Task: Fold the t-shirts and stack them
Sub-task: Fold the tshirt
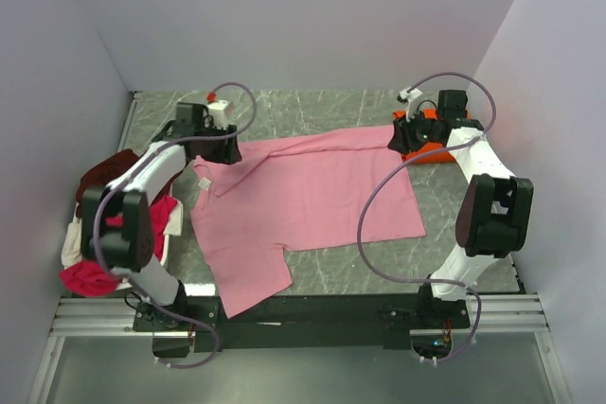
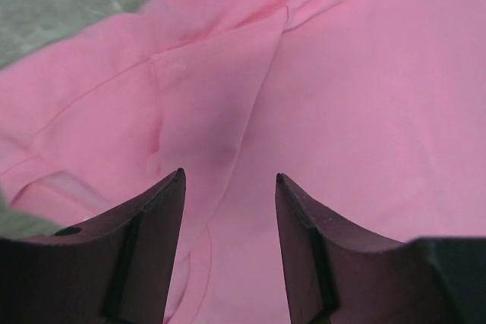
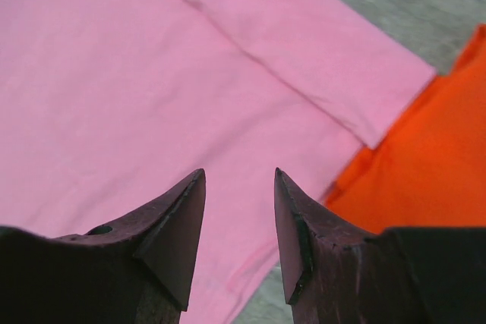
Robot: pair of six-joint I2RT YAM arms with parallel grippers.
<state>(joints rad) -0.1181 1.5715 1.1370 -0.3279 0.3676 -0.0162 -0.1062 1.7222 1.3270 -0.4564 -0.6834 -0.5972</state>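
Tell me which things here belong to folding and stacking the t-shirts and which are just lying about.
Part of the job:
- pink t-shirt, spread out
- orange t-shirt, at its far right corner
- maroon shirt, magenta-red shirt and cream shirt, heaped at the left
- left gripper and right gripper, both open over the pink one

Just there:
- marbled table
- cable loops on the arms

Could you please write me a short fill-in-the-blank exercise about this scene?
The flat shirt on the table is ____.
The far shirt by the right gripper is ____.
The left gripper and right gripper both have jaws ____.
The heap of shirts lies at the table's ____ edge.
Missing words: pink; orange; open; left.
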